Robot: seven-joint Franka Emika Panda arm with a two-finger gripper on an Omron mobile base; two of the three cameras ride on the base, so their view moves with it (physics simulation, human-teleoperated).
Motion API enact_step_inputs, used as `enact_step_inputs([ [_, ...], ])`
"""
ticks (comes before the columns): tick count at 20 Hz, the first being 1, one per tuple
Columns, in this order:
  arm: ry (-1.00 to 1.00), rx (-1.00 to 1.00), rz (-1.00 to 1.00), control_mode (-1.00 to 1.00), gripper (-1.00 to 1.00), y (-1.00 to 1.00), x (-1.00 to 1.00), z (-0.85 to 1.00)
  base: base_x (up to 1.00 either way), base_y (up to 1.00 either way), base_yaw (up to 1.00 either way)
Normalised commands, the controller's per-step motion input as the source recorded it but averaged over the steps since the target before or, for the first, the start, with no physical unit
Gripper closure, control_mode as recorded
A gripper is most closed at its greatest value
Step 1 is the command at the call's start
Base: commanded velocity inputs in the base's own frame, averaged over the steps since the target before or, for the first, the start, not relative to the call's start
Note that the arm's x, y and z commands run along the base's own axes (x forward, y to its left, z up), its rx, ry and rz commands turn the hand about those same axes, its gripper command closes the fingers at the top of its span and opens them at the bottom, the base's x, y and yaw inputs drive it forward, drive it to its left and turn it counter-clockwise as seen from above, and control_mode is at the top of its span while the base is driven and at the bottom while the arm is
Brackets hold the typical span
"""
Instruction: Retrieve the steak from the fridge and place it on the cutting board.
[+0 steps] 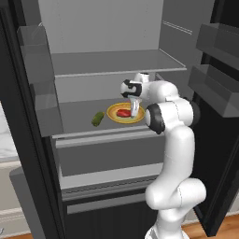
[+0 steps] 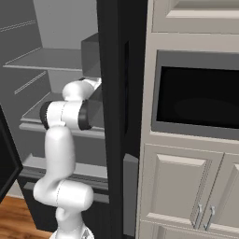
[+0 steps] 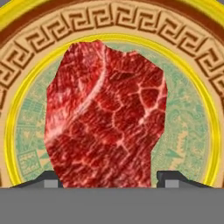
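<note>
The steak, a flat chunk of raw red meat, lies on a round yellow-rimmed plate on the middle shelf of the open fridge. My gripper reaches down onto the plate from the right. In the hand view the steak lies close under the hand between the two fingertips of my gripper. The left tip meets the meat's edge, and a thin strip of plate shows before the right tip. The jaws stand open around it. The cutting board is out of view.
A small green pickle-like vegetable lies left of the plate on the same shelf. Another shelf sits above, drawers below, door bins at both sides. The black fridge frame borders beige cabinets and a built-in oven.
</note>
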Motion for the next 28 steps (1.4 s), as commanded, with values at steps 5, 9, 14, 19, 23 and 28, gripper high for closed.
enact_step_inputs([
  [5, -0.01, 0.00, 0.00, -1.00, 1.00, 0.00, -0.02, 0.00, 0.00, 0.00, 0.00],
  [9, -0.05, 0.00, -0.11, -1.00, 1.00, 0.00, -0.17, 0.05, 0.00, 0.00, 0.00],
  [14, -0.03, 0.01, -0.13, -1.00, 1.00, -0.01, -0.19, -0.13, 0.00, 0.00, 0.00],
  [19, 0.00, 0.00, -0.14, -1.00, 1.00, 0.00, -0.07, -0.16, 0.00, 0.00, 0.00],
  [23, -0.01, 0.00, -0.18, -1.00, 1.00, 0.00, -0.04, 0.00, 0.00, 0.00, 0.00],
  [28, -0.03, 0.00, -0.22, -1.00, 1.00, 0.00, -0.14, 0.02, 0.00, 0.00, 0.00],
])
